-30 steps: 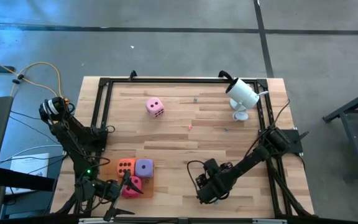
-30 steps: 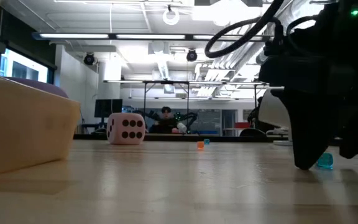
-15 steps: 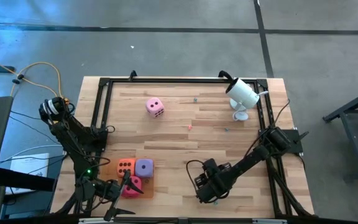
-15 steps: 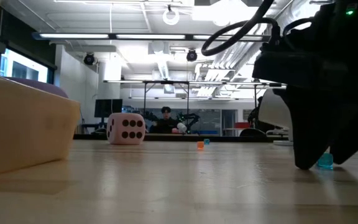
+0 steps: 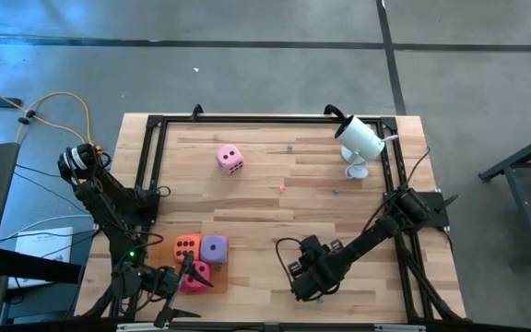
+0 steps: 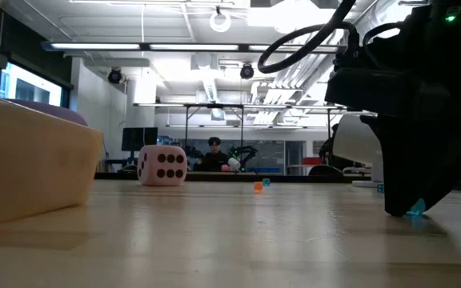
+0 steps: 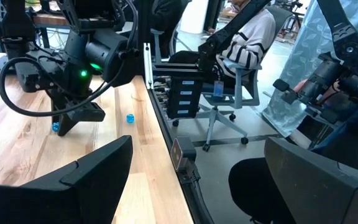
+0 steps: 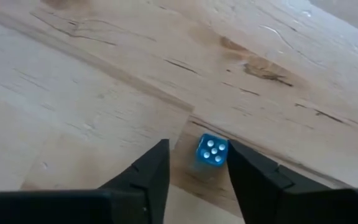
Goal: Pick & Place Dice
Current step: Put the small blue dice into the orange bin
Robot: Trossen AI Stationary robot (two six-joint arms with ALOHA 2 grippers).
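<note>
The right hand (image 8: 194,163) is lowered to the desk (image 5: 275,166) at about five o'clock, its fingers (image 8: 148,171) narrowed around a tiny blue die (image 8: 211,150) that sits between them; whether the die is gripped cannot be told. The left hand (image 5: 175,279) is parked at seven o'clock with its fingers held wide and nothing between them. The orange die (image 5: 185,246), purple die (image 5: 214,247) and magenta die (image 5: 196,274) are clustered just beside it. The light pink die (image 5: 229,159) is seen alone at eleven o'clock, well apart from both hands.
</note>
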